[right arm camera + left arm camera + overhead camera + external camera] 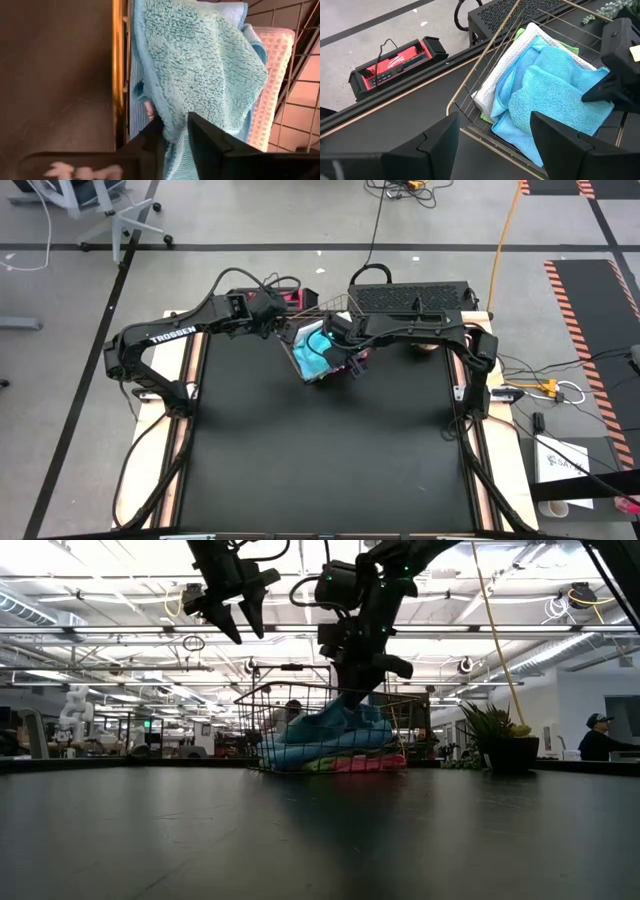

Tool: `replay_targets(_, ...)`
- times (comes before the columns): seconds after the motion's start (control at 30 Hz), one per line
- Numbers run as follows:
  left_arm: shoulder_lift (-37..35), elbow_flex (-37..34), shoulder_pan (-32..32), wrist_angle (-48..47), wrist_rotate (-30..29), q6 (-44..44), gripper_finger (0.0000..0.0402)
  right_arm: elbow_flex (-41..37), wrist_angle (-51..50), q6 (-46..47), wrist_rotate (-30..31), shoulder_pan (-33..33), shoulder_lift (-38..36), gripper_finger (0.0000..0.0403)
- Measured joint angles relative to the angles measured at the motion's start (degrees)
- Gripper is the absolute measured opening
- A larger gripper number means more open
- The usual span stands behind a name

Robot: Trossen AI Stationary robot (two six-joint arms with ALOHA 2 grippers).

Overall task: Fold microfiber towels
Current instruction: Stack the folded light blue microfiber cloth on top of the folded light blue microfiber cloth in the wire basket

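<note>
**Colour rundown of the towel basket setup**

Top towel is a fluffy bright turquoise, and the second turquoise towel under it is a slightly paler blue with a finer weave. Light grey towel looks almost white with a waffle grid. A lime green towel peeks out at the edge. Pink towel is vivid pinkish red, also waffle-textured. The wire basket is coppery gold. Table is matte black with light wood side rails. Both arms are black; the left arm has white lettering. There's a red and black radio on the grey floor, plus orange-and-black hazard stripes off to the side.
</note>
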Motion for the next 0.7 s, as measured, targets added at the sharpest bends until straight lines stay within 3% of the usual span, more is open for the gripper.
replay_targets(0.17, 0.0, 0.0, 0.0, 0.0, 0.01, 0.0, 0.0243, 0.0, 0.25, 1.01, 1.98, 0.43, 0.0, 0.0105)
replay_targets(0.43, 0.2, 0.0, 0.48, 0.52, 0.11, 1.0, 0.0243, -0.04, 0.59, -1.18, 16.12, 1.88, -3.58, 0.0136)
replay_targets(0.5, 0.97, 0.02, 0.84, 1.5, 0.18, 2.01, 0.0243, -0.04, 1.36, -0.11, 16.21, 1.88, -5.45, 0.0136)
replay_targets(0.7, 4.17, 0.02, 1.98, 5.63, 6.13, 3.63, 0.0243, 0.0, 0.41, 10.15, 8.83, 1.28, -10.52, 0.0135)
